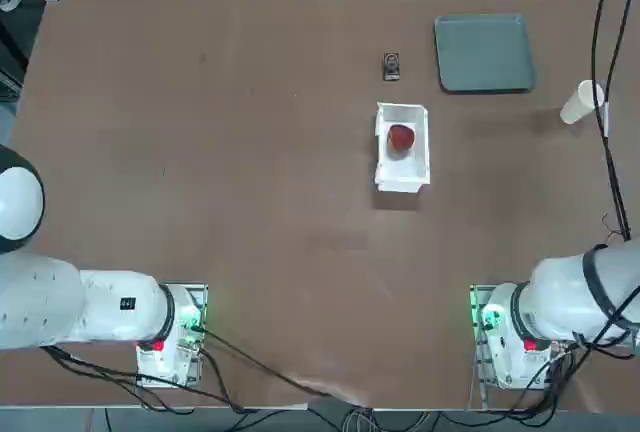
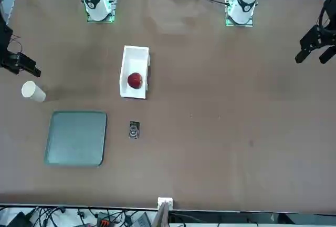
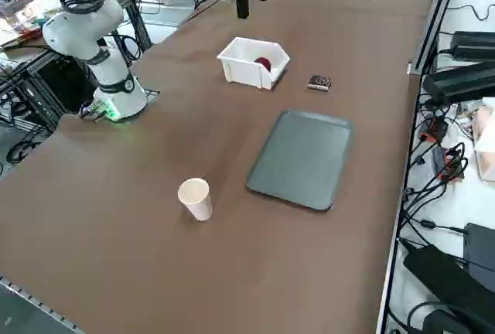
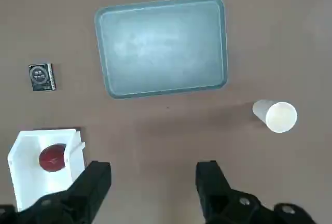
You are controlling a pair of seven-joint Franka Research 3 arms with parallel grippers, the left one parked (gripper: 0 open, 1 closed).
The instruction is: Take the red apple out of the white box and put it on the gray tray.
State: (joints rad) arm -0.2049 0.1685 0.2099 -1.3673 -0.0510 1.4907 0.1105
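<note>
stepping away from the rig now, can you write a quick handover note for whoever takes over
Right pincer: open, holding nothing, raised above the table at its right side, near the paper cup.
Apple: in the white box near the middle of the table, toward the box's far end.
Gray tray: far right part of the table, beyond the box, nothing on it.
Also on the table: a small dark object between box and tray.
Done: nothing yet; the apple is untouched.
Left: bring the pincer over the box, grasp the apple, lift it out, set it on the tray.
</note>
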